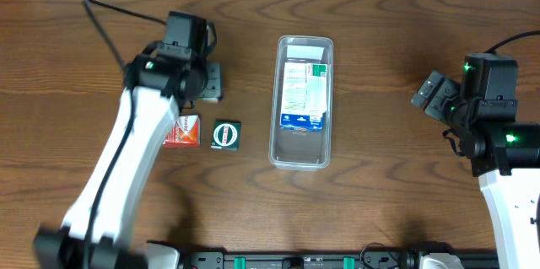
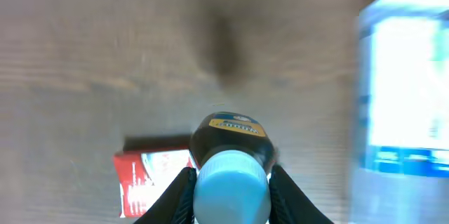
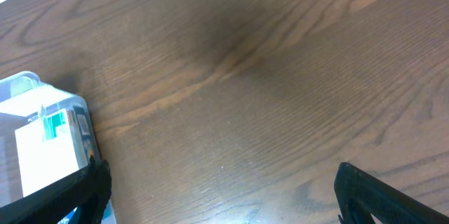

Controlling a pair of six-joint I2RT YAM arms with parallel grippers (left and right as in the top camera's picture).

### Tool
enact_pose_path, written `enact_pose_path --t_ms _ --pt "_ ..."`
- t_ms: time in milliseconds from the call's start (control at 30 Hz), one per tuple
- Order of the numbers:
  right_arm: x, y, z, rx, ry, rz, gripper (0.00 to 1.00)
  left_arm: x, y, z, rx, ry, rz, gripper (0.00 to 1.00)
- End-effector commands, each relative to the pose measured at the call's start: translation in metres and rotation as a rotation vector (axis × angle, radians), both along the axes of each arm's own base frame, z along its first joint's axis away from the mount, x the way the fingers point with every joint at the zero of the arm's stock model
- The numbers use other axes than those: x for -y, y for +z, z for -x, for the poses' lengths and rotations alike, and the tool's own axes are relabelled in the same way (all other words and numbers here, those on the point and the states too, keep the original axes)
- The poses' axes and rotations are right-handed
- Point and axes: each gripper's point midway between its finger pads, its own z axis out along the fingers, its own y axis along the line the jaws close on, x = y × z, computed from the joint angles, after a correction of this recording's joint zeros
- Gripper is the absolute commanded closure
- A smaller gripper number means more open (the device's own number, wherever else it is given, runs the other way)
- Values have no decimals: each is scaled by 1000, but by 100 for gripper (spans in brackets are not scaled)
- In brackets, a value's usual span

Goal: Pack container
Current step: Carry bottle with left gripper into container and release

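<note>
Clear plastic container (image 1: 297, 147) lies mid-bench (image 1: 380, 185), holding a white, green and blue packet (image 1: 304, 92) whose print is unreadable. Left gripper (image 2: 231, 182), reaching left of it, clenches a dark bottle (image 2: 231, 136) with a blurred yellow label near a red box (image 2: 151, 175). Right gripper (image 3: 224, 206) gapes, released.

Left arm (image 1: 126, 159): a long white link capped by black joint housings, one small green light, a thin black cable (image 1: 105, 24) trailing behind. Right arm (image 1: 494, 134): boxy black housings with two green lights above a white link. The right pincer (image 3: 222, 182) has matte black fingers (image 3: 66, 199); the left pincer (image 2: 231, 170) has black fingers (image 2: 177, 197) too.
</note>
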Motion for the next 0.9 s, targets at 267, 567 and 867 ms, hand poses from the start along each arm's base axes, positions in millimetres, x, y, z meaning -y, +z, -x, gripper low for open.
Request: enact_pose_path --t_ms 267,567,867 --pt "3 1 0 1 -7 5 1 90 84 59 201 -166 159 79" --pt "3 1 0 1 -7 5 1 161 46 85 76 -143 213 79" --pt "3 1 0 1 -7 5 1 189 -42 66 -64 7 116 80"
